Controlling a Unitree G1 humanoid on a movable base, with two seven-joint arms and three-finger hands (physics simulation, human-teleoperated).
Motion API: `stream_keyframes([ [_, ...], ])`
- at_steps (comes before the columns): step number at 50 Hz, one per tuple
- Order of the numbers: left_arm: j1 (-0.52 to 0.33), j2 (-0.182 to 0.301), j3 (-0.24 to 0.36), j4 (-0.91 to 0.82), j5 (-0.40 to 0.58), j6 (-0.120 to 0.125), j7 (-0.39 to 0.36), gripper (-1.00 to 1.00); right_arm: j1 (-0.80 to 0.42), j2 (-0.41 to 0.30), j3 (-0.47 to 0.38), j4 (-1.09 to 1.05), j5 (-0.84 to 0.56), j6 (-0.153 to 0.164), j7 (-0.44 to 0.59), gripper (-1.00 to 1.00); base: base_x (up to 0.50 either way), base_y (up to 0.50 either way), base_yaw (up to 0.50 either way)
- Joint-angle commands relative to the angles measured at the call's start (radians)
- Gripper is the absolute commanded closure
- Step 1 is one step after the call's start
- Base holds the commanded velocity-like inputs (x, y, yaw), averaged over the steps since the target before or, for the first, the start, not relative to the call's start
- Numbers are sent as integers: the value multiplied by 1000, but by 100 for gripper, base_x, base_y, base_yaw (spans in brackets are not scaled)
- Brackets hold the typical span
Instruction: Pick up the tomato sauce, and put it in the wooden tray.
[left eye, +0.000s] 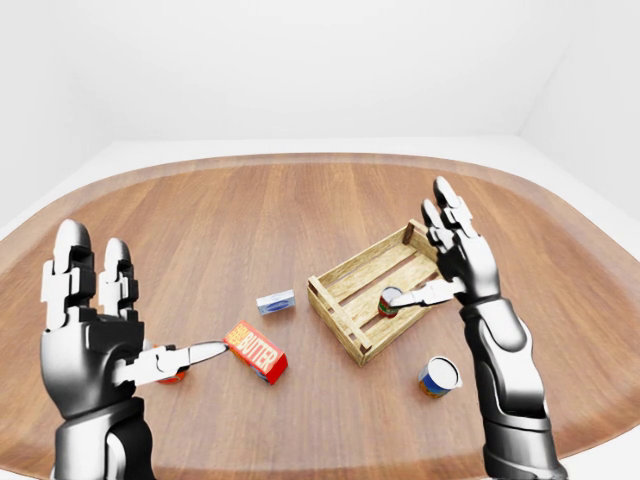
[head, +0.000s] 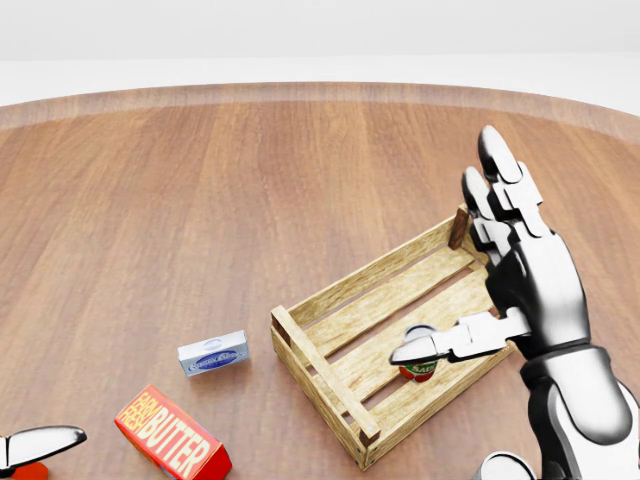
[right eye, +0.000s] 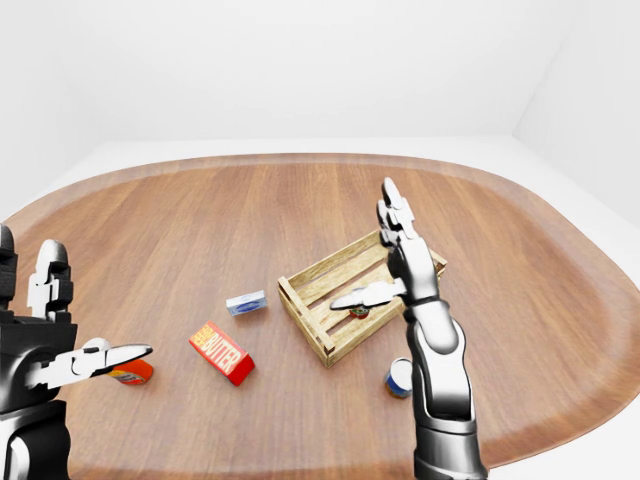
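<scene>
Room: white walls are standing all around, and a big round wooden table (left eye: 300, 200) is filling the middle.
Left hand: the left hand (left eye: 85, 330) is hanging low at the left of the left-eye view, with its fingers spread wide and holding nothing. It is hovering over the table, well apart from the tray.
Small orange thing: something small and orange (right eye: 131, 374) is peeking out under the left thumb. It is too hidden to name.
Butter box: a red butter box (head: 171, 433) is lying flat on the table, just right of the left hand.
Little blue box: a small blue and white box (head: 213, 353) is lying between the butter box and the tray.
Wooden tray: the wooden tray (head: 300, 345) is sitting on the table, a bit right of the middle.
Tomato sauce: the tomato sauce (head: 418, 368) can is sitting inside the tray, about midway along its front side. The thumb is partly hiding it.
Right hand: the right hand (head: 525, 275) is floating above the tray with its fingers pointing up and spread wide, gripping nothing.
Other can: a blue and white can (left eye: 437, 376) is lying on the table near the right arm.
Doing it well: I think the can is in its place, so the hand should be lifting straight up and away, keeping the thumb off the can so it is not tipping over.
</scene>
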Motion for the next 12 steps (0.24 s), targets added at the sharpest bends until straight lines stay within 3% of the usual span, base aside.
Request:
stream_keyframes([
  [1,6,-4,0,-6,2,0,-5,-100,227,30,-70,-317,224,0,109,-100,0,0,0],
  [12,9,-8,3,-13,2,0,-9,-100,372,69,-136,-355,386,0,265,-100,0,0,0],
])
